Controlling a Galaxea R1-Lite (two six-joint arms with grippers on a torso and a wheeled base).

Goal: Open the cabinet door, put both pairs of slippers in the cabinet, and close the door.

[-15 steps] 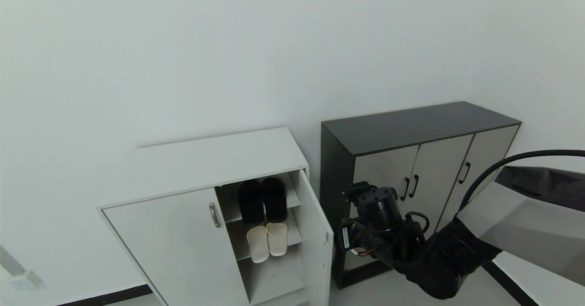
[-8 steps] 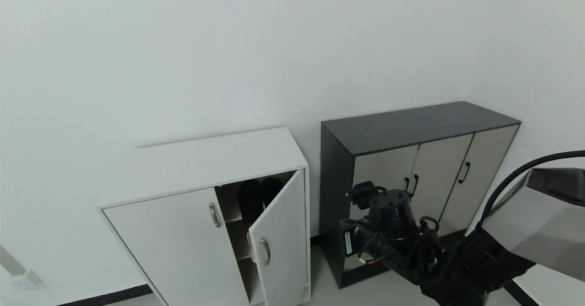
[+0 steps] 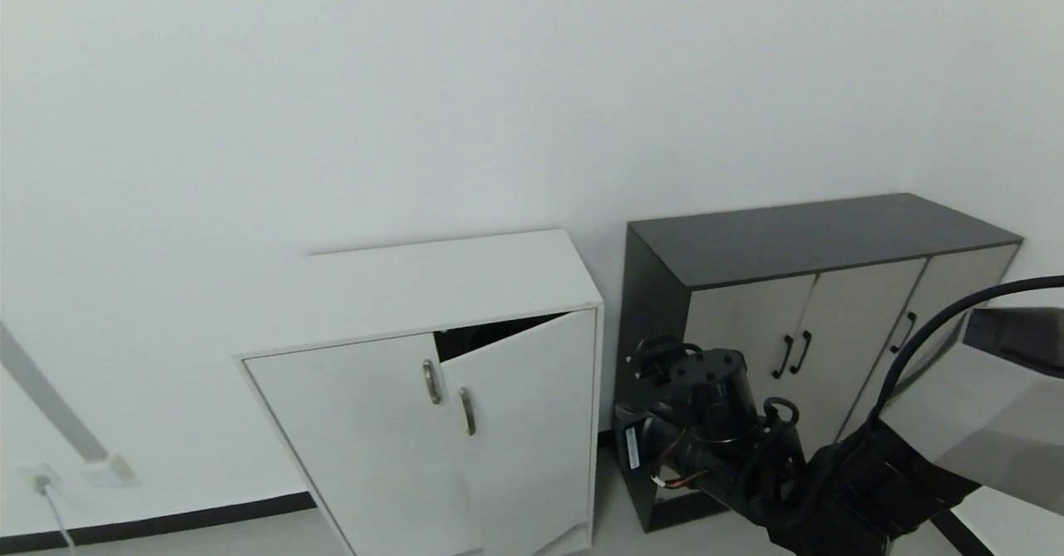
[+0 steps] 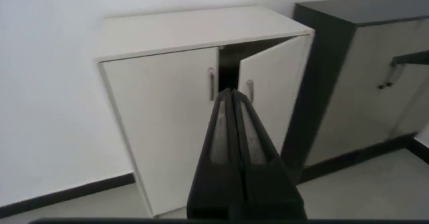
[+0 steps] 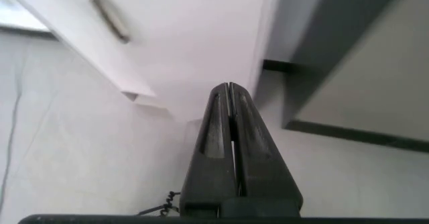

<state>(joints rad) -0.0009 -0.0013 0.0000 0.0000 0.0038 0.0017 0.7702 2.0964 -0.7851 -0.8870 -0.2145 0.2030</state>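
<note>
White cabinet door nearly shut, both grippers empty and clear of it.

Nearest me, the right gripper (image 5: 230,88) hangs low over the floor (image 5: 80,150) with its fingers pressed together, pointed at the bottom corner of the cabinet door (image 3: 524,423) without touching it. The left gripper (image 4: 232,93), also closed on nothing, faces the spot where the two doors meet. That right-hand door stands slightly ajar on the white cabinet (image 3: 449,282), leaving a dark wedge along its top, its handle (image 3: 467,411) just beside its neighbour's. A dark cabinet (image 3: 815,240) stands just beside it against the wall (image 3: 499,82).

floor (image 3: 617,533) bears white cabinet (image 3: 432,290), dark cabinet (image 3: 798,236)
</note>
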